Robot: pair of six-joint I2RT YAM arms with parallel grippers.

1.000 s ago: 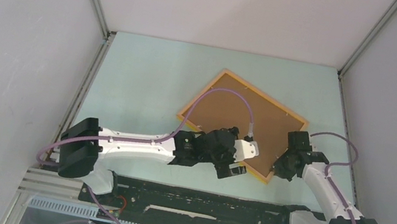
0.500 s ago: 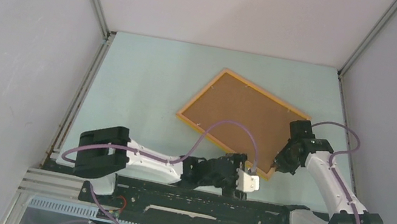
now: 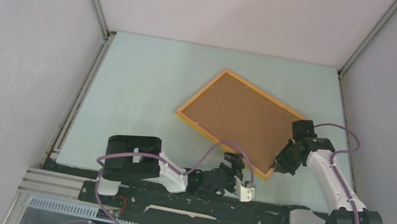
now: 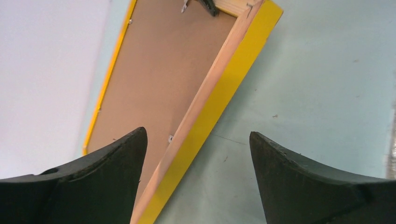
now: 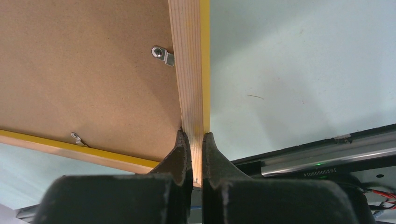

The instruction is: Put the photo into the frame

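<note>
The frame lies face down at the table's centre right, its yellow-orange rim around a brown backing board. My right gripper is shut on the frame's rim near its near right corner. The right wrist view shows both fingers pinching the wooden rim beside the backing board. My left gripper is open and empty, low by the near edge, just short of the frame's near side. Its wrist view shows the yellow rim beyond the spread fingers. The photo is not visible in any view.
Small metal clips sit along the inside of the frame's rim over the backing board. A black rail runs along the table's near edge. White walls enclose the table on the left, the back and the right.
My left arm has pulled back from the frame's near edge toward the table's near edge, folding low. My right gripper has stayed on the frame's corner and shifted slightly.
</note>
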